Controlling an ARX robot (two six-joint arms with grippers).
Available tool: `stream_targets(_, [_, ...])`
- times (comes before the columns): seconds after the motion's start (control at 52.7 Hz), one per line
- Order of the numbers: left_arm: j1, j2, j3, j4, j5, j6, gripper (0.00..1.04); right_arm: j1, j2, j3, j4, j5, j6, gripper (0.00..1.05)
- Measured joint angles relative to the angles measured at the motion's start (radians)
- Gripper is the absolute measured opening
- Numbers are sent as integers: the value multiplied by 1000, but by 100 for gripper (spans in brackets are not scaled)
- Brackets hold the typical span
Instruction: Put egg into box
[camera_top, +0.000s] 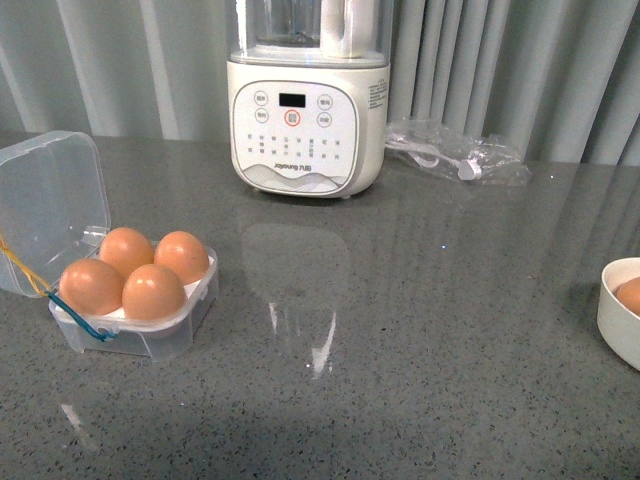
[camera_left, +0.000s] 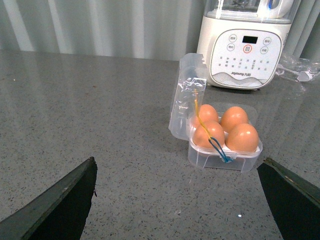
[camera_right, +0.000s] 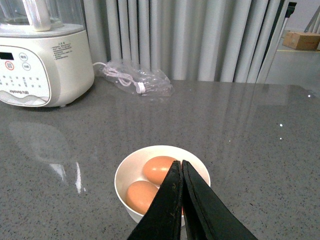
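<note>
**Right tool (camera_right: 179, 164) closed at the bowl (camera_right: 127, 170); left tool (camera_left: 178, 161) spread; box (camera_left: 245, 161) full**

Right tool: the dark fingers are pressed together with nothing between them. Their tips are seen against the white bowl and its three eggs (camera_right: 157, 169); whether they touch cannot be told. Left tool: the fingers are spread wide and empty, and the box appears between them, well ahead on the grey table (camera_top: 420, 330).

Front view:
- **Box:** at 8 o'clock, with its clear lid (camera_top: 50, 195) swung open toward 9 o'clock. Four brown eggs (camera_top: 153, 291) fill every hole of the white tray, packed closely together.
- **Bands:** a yellow band (camera_top: 25, 268) and a blue band (camera_top: 90, 328) hang at the box's 9 o'clock side.
- **Bowl:** at 4 o'clock, cut by the frame edge.
- **Behind:** a Joyoung blender (camera_top: 305, 120) stands at 12 o'clock and a plastic bag (camera_top: 455, 152) holding a white cord lies at 1 o'clock, with a curtain (camera_top: 100, 60) at the back.
</note>
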Motion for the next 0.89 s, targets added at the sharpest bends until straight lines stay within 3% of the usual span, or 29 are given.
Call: stream_targets(0.892, [0,0,0,0,0,0,98,0,-288,-113,-162,0,0,3])
